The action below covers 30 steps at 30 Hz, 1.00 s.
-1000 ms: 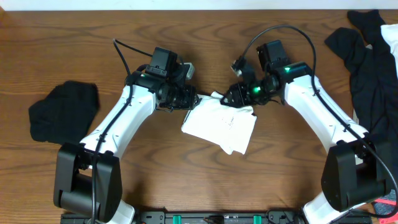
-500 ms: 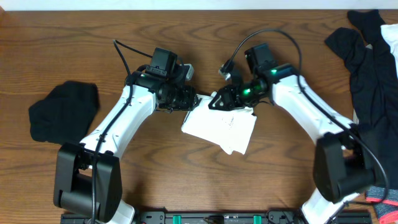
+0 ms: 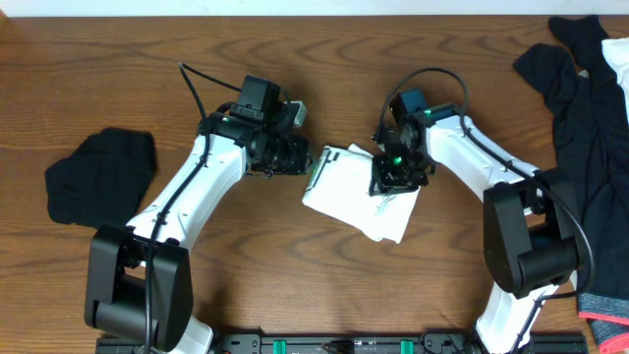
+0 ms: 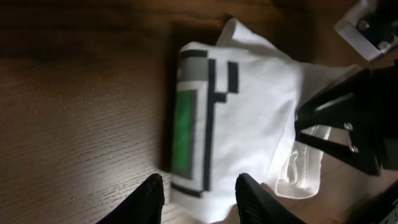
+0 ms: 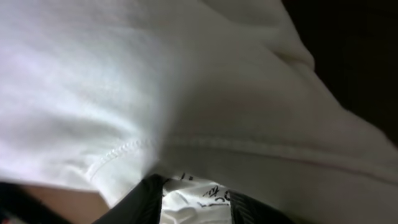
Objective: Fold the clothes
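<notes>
The white T-shirt (image 3: pixel 356 195) lies folded into a small packet at the table's middle. Its green-and-black print (image 4: pixel 186 121) faces up along the left edge. My left gripper (image 3: pixel 307 160) is open just left of the packet, and in the left wrist view (image 4: pixel 202 200) its jaws straddle the shirt's near edge. My right gripper (image 3: pixel 395 183) is down on the packet's right part. In the right wrist view (image 5: pixel 199 208) it is part open on white fabric (image 5: pixel 186 81) with a printed label. A black garment (image 3: pixel 98 175) lies at far left.
A pile of black garments (image 3: pixel 575 88) with some white cloth (image 3: pixel 614 59) covers the right edge of the table. A red-edged item (image 3: pixel 604 317) lies at bottom right. The right arm's cable (image 3: pixel 432 79) loops above the shirt.
My right gripper has swung from the shirt's back edge down and right onto the packet, pushing it slightly right. The printed edge now shows at the left. The left arm has not moved.
</notes>
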### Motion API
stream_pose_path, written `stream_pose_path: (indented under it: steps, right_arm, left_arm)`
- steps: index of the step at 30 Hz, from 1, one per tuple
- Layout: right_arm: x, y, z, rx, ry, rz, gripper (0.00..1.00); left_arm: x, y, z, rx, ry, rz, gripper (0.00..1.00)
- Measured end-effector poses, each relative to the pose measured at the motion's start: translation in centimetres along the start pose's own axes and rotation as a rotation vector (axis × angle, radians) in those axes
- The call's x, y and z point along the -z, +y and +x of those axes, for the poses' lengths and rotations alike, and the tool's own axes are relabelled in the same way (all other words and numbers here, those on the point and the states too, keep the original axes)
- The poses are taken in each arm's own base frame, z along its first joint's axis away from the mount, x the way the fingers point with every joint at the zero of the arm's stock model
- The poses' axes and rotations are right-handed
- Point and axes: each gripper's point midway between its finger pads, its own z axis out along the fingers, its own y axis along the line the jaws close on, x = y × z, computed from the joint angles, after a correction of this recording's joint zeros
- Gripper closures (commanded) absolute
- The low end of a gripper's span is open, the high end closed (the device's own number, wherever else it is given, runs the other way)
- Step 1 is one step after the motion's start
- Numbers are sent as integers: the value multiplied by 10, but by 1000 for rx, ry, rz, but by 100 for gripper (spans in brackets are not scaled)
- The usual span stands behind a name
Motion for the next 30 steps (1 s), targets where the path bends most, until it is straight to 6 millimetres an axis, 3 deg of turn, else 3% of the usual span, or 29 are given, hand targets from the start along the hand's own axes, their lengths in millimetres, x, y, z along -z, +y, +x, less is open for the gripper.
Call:
stream_pose_path:
  steps: [11,17,23,30]
  right_arm:
    - [-5,-7,-3,-6,3,36,64]
    - [0,-26,-13,-6,-47,164,60]
    - [3,-35,-21,104,-82,293,58]
    - [0,-30,-22,325,-69,468,58]
  left_arm:
    - [0,0,-3,-13,-11,2,55]
    - [1,-4,-17,-49,-68,12,52]
    - [1,-7,-28,-73,-112,20,50]
    - [2,-3,-33,-78,-132,-6,49]
